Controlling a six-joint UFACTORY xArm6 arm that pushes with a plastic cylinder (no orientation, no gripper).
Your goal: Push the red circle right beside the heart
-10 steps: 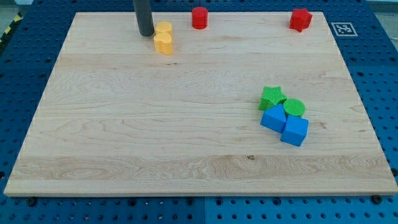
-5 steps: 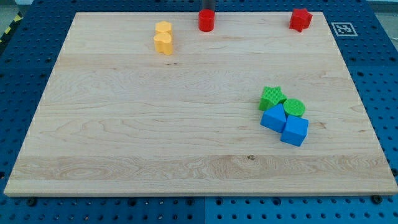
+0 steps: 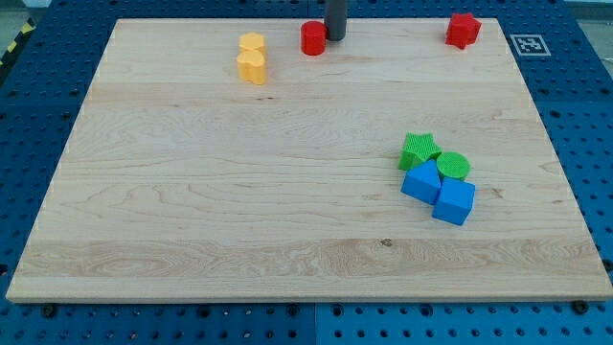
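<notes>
The red circle [image 3: 313, 38] lies near the board's top edge, a little left of centre. My tip [image 3: 336, 37] stands right against its right side. Two yellow blocks touch each other further to the view's left: the lower one [image 3: 252, 67] looks like the heart, and the upper one [image 3: 252, 43] has a shape I cannot make out. A gap of about one block width separates the red circle from the yellow pair.
Another red block [image 3: 463, 30] sits at the top right. At the right, in a tight cluster, lie a green star [image 3: 419, 150], a green circle [image 3: 454, 166] and two blue blocks [image 3: 421, 182] [image 3: 454, 202]. The wooden board [image 3: 192, 211] rests on a blue pegboard.
My tip moved from beside the yellow blocks, across the top, to the red circle's right side. The red circle has shifted slightly down and left.
</notes>
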